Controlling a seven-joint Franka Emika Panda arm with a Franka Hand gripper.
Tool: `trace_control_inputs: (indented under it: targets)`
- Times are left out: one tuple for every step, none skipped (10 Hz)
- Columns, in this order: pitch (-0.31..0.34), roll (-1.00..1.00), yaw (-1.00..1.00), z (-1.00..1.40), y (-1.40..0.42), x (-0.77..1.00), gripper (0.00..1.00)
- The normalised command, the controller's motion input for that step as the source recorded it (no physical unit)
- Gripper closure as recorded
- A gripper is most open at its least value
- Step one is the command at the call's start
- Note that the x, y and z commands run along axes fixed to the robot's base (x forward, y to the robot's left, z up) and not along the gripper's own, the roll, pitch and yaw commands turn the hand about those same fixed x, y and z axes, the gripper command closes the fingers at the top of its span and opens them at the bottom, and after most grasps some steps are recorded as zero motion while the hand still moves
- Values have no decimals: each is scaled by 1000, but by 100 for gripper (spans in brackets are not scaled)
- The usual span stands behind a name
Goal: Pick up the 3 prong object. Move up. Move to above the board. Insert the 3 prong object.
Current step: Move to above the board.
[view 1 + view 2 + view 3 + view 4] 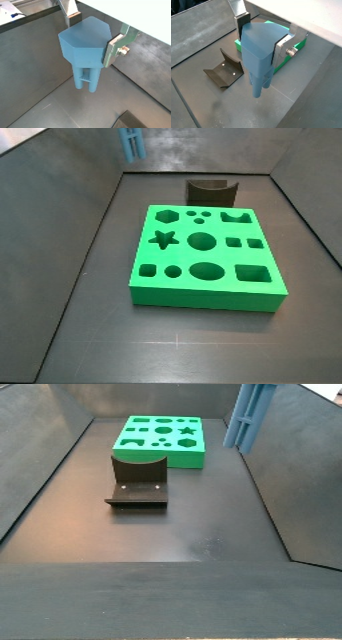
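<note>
My gripper [92,37] is shut on the 3 prong object [81,46], a light steel-blue piece. Its blocky head sits between the two fingers [115,50] and its thin legs hang down over the dark floor. In a wrist view the held 3 prong object [260,55] partly hides the board [298,50], which lies behind it. In both side views only the piece's lower part [131,143] [250,416] shows at the top edge, well above the floor and off to the side of the bright green board [201,296] [139,452]. The gripper itself is out of both side views.
The dark L-shaped fixture [210,191] [138,485] [224,72] stands on the floor apart from the board. Grey walls [74,198] enclose the work area on all sides.
</note>
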Motion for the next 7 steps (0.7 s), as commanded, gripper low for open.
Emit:
trace_control_inputs:
  targets:
    - [804, -74, -67, 315, -1000, 416, 100]
    - [696, -72, -30, 323, -1000, 441, 100]
    - [514, -103, -26, 313, -1000, 461, 100]
    - [348, -81, -4, 310, -1000, 457, 100]
    - [194, -13, 9, 324, -1000, 445, 100]
    - [125, 2, 15, 323, -1000, 451, 100]
    - [105, -11, 15, 321, -1000, 467, 100]
